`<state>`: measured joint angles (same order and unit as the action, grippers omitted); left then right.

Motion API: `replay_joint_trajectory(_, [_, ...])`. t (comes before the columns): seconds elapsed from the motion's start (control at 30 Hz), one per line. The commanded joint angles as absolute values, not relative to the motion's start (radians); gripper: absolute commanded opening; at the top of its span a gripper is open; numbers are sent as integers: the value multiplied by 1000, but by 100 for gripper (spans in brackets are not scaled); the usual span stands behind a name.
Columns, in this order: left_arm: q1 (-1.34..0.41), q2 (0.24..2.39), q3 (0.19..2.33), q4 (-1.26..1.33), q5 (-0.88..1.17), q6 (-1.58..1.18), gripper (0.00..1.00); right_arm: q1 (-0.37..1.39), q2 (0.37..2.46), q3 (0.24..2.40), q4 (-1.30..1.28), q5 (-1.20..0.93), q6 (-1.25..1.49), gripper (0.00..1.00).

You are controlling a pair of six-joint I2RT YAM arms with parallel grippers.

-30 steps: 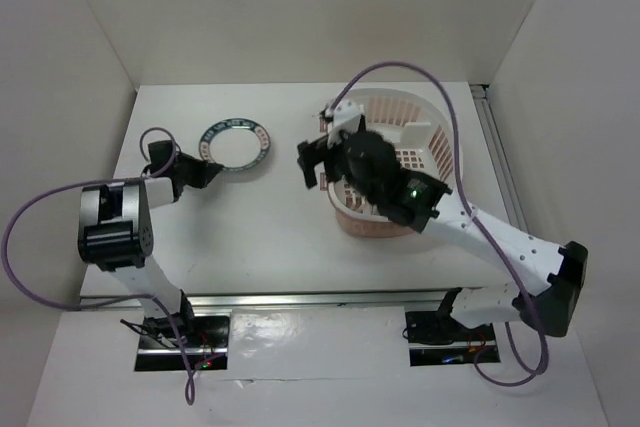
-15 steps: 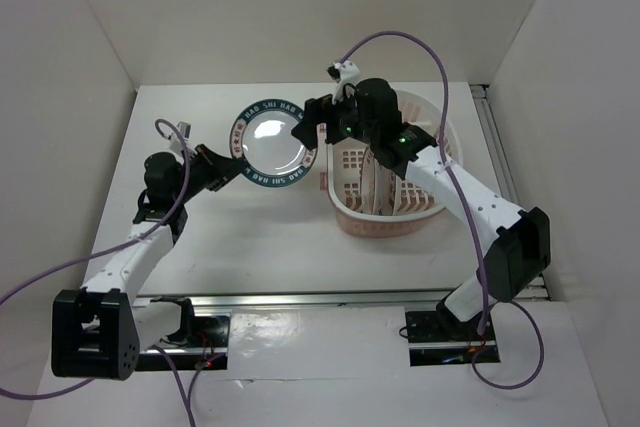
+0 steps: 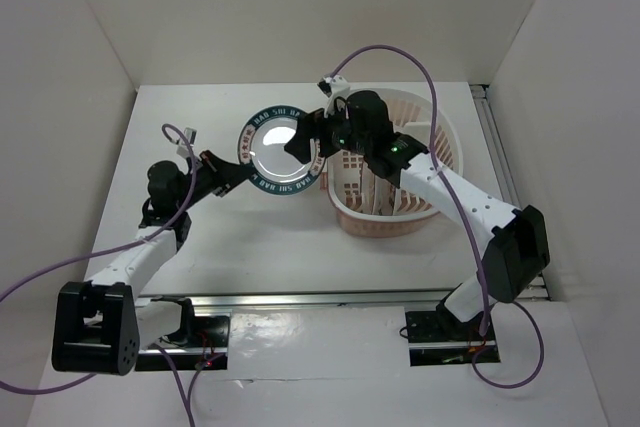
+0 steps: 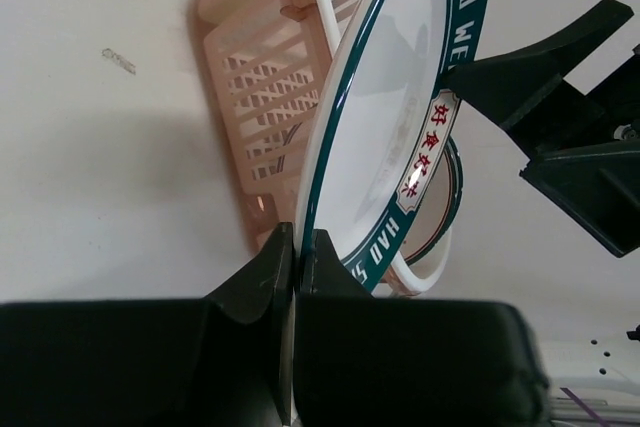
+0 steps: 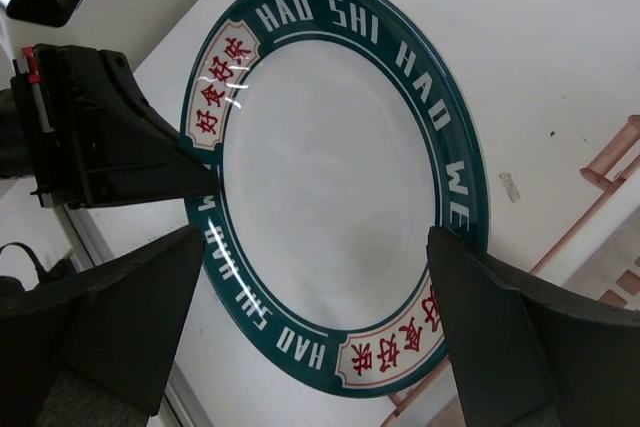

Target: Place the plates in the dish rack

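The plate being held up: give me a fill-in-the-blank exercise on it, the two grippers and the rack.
1. The left gripper is shut on the plate's dark green ____.
2. The right gripper is ____, with both fingers in front of the plate's face.
3. In the top view, the dish rack sits to the plate's ____.

Missing words: rim; open; right.

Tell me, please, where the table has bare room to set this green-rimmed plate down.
The widest bare patch of table lies near the front edge, between the left arm and the dish rack. The far-left corner beyond the left fingers is also bare. It is crowded at the rack's left rim, where the right fingers are in front of the plate's face.
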<state>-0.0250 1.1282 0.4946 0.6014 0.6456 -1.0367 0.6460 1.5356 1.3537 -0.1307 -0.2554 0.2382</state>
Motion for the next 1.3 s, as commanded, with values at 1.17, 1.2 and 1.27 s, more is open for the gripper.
replay_joint_trajectory(1.17, [-44, 1099, 594, 610, 749, -1056, 100, 623, 1324, 1368, -185, -33, 292, 0])
replay_joint_trajectory(1.2, [-44, 1051, 626, 529, 717, -975, 100, 633, 1301, 1402, -251, 100, 291, 0])
replay_joint_trajectory(1.27, [-57, 1003, 681, 275, 587, -857, 100, 676, 1237, 1440, -367, 356, 281, 0])
